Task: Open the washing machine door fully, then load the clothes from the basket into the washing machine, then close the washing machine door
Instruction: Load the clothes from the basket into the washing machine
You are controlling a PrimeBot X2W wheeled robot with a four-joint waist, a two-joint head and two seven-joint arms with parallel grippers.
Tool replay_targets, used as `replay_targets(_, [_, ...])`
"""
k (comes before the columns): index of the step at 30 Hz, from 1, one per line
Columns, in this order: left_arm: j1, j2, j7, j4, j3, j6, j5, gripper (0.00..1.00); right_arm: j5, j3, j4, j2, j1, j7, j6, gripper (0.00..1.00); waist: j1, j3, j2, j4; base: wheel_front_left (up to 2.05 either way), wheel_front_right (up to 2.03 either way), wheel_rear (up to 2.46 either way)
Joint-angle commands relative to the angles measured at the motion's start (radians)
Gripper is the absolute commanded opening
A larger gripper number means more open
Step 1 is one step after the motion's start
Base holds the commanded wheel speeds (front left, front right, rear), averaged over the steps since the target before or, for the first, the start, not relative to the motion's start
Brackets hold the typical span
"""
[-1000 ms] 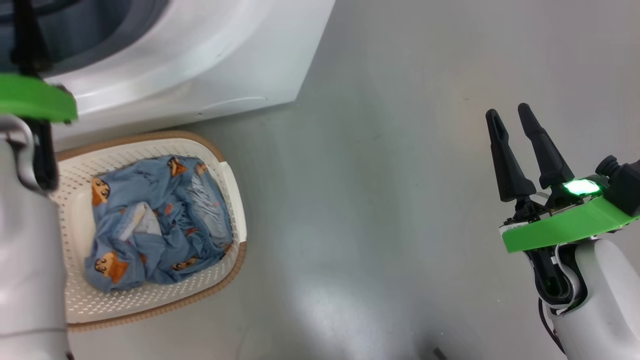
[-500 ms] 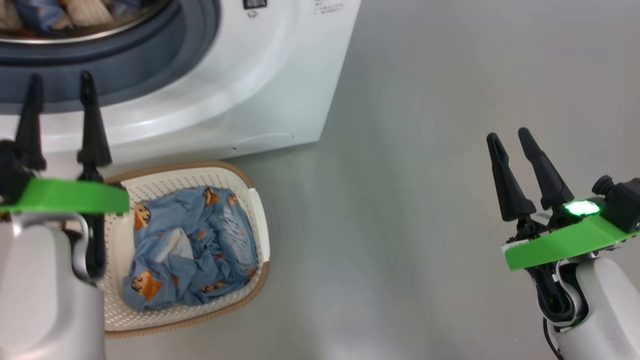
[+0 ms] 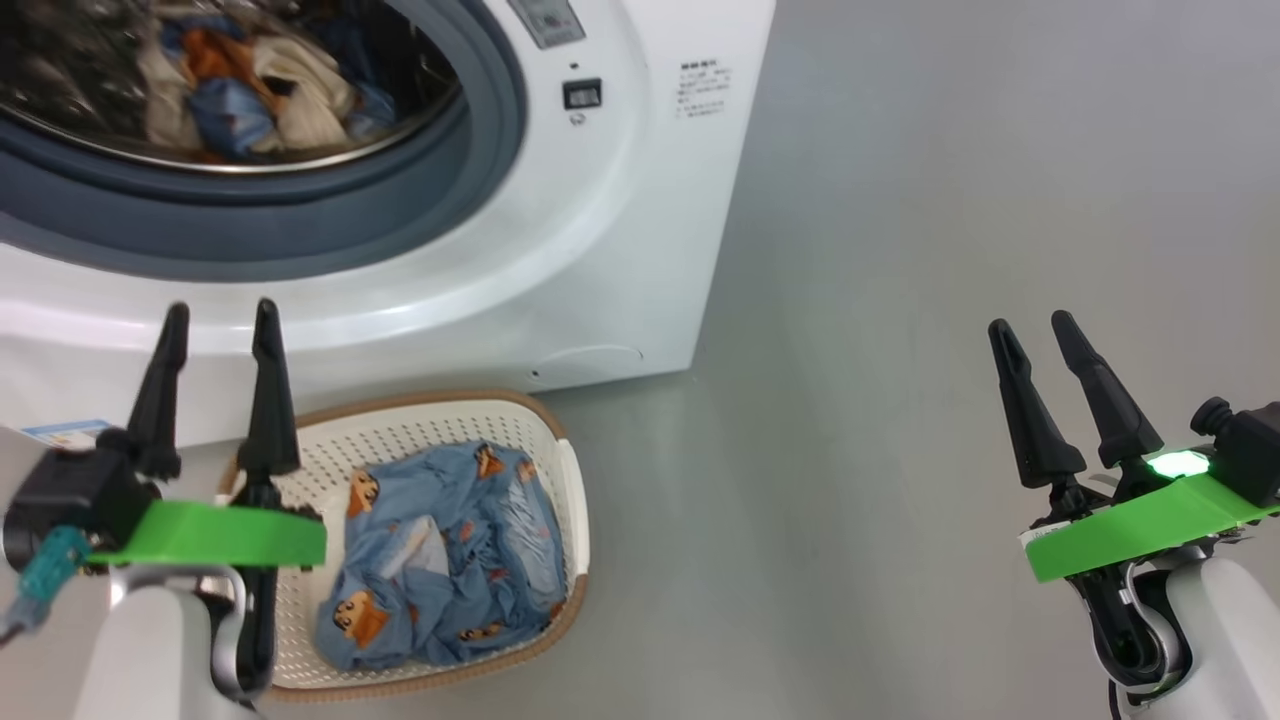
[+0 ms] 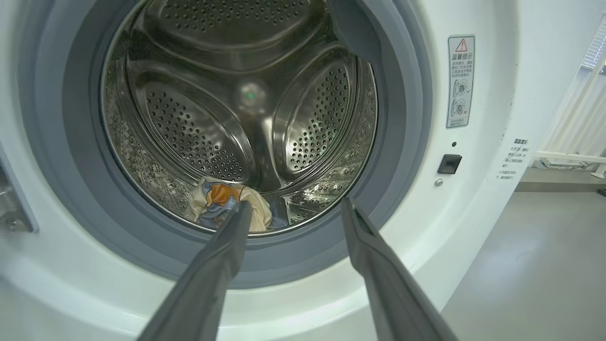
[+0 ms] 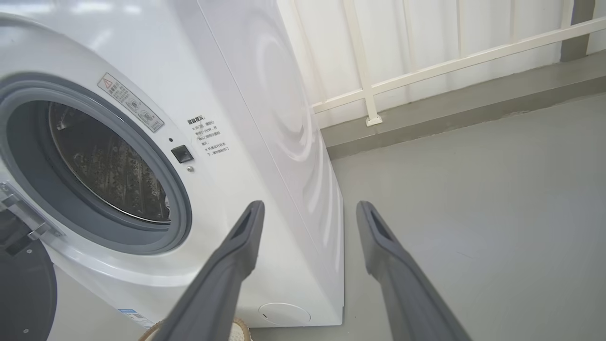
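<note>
- The washing machine (image 3: 620,250) is a big white front-loader at the far left of my head view. A grey rubber gasket (image 3: 480,160) rings its perforated steel drum (image 4: 246,94), and the mouth stands open.
- The washing machine door (image 5: 21,293) shows at the left edge of my right wrist view. It is a dark round slab swung clear of the opening on a metal hinge (image 5: 23,218).
- The basket (image 3: 575,500) sits on the grey floor (image 3: 900,250), just on the near side of the washer. It is cream and perforated, with a brown woven-look rim.
- The clothes (image 3: 450,560) in it are a crumpled light-blue heap with orange-brown cartoon faces and a pale patch.
- A separate bundle (image 3: 230,90) of cream, orange and blue lies at the bottom of the drum.
- I count one washer, one basket, two heaps of laundry and two hands. I cannot tell how many garments make up either heap.
- My left hand (image 3: 221,308) is spread wide and holds nothing. In the head view it overlaps the basket's left end, and its wrist camera looks straight into the drum.
- My right hand (image 3: 1028,320) is just as wide and empty, over bare floor well to the right of the washer.
- Most of the door is cut off by the frame.
- My left hand and forearm (image 3: 150,650) hide the basket's left end.
- The print on the warning label (image 4: 460,80) is too small for me to read.
</note>
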Motion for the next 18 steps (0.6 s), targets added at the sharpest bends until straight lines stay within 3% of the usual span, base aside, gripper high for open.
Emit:
replay_targets(1, [0.020,0.018,-0.005,-0.036,0.024,-0.003,-0.015,1.00,-0.011,0.009,-0.023,-0.014,0.027,-0.005,0.006,1.00,0.0000,-0.047,0.0000,0.033,0.00,0.00,0.00])
replay_targets(18, [0.238,-0.004,-0.005,-0.137,0.029,-0.004,-0.049,1.00,-0.022,0.005,-0.028,-0.026,0.113,-0.005,0.006,1.00,0.0000,-0.185,0.0000,0.077,0.00,0.00,0.00])
